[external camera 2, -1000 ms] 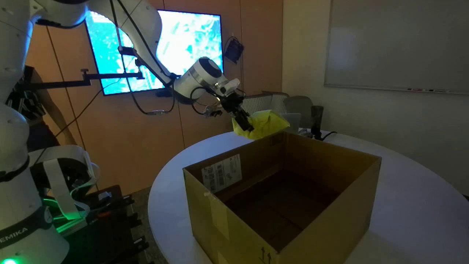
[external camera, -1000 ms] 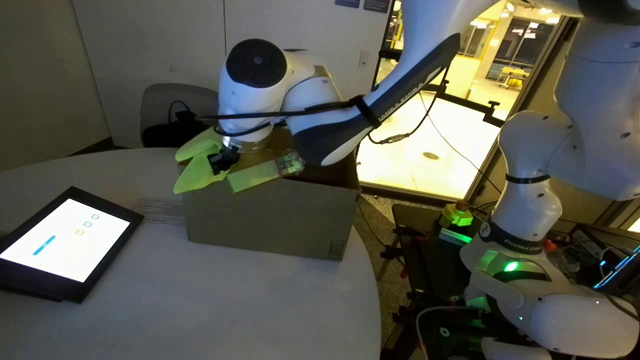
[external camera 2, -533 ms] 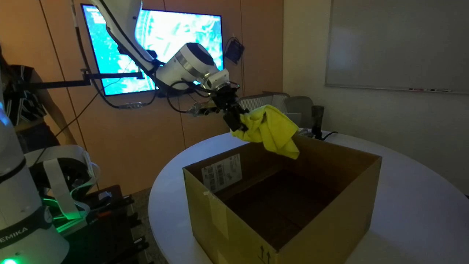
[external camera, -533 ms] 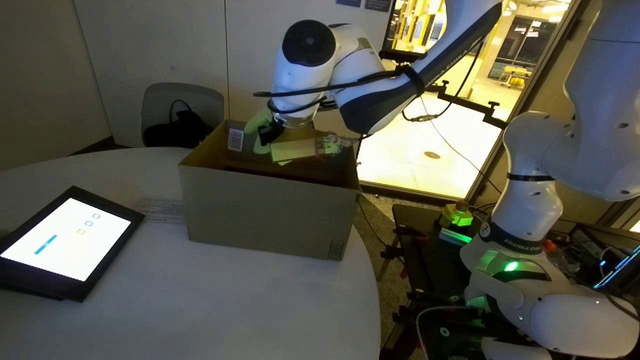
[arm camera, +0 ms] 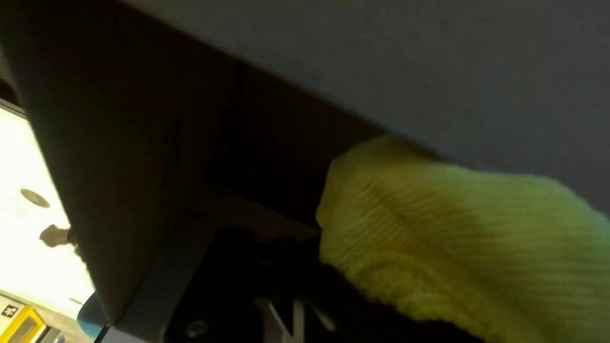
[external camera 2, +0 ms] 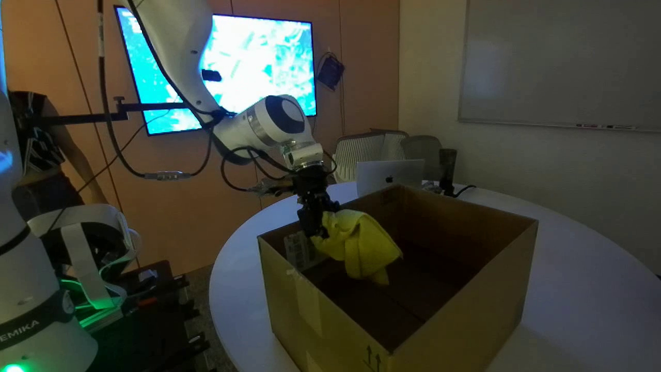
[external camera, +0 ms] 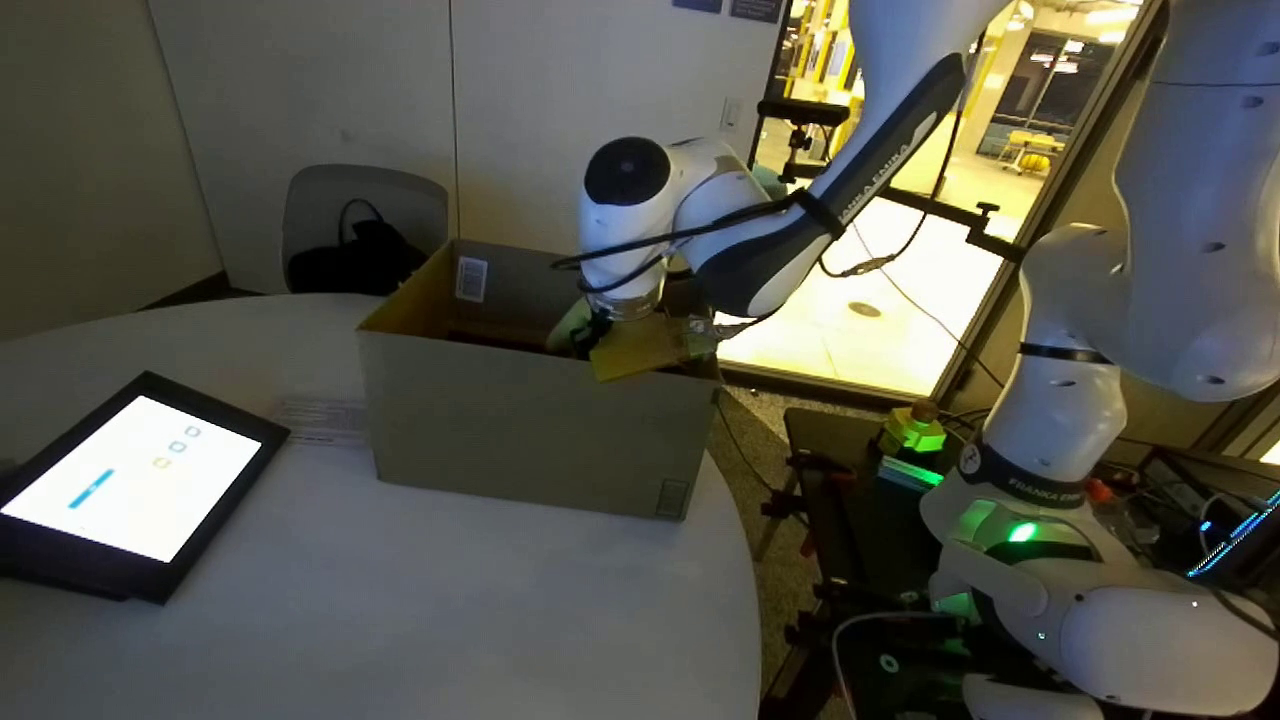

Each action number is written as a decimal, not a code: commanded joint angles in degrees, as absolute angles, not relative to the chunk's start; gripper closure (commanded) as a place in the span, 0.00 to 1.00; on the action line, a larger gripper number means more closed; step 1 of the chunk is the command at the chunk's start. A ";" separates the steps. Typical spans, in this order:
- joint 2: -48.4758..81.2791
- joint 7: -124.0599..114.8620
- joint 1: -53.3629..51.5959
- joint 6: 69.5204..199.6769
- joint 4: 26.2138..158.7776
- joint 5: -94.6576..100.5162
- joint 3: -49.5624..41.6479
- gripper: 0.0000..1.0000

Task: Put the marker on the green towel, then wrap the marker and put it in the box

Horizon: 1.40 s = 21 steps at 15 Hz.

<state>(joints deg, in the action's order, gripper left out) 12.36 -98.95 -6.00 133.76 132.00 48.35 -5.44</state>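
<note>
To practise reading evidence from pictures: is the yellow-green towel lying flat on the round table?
No. In an exterior view, the yellow-green towel hangs bunched from the gripper at the cardboard box's open top.

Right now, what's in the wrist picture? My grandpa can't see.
A bunched yellow-green towel, held by the dark gripper, fills the lower right, with the shadowy inside of a cardboard box behind. A bright area glows at left; no marker shows.
</note>
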 commanded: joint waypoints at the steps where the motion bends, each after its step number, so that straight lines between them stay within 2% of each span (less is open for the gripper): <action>1: 15.82 -92.56 -3.30 137.06 131.50 43.58 -3.64 0.69; 10: 11.38 -87.99 -5.28 133.73 133.60 41.56 -3.56 0.01; 18: -1.84 -86.18 -5.97 120.05 132.36 42.74 0.18 0.00; 21: -7.64 -80.13 -6.41 120.19 132.15 39.87 3.10 0.00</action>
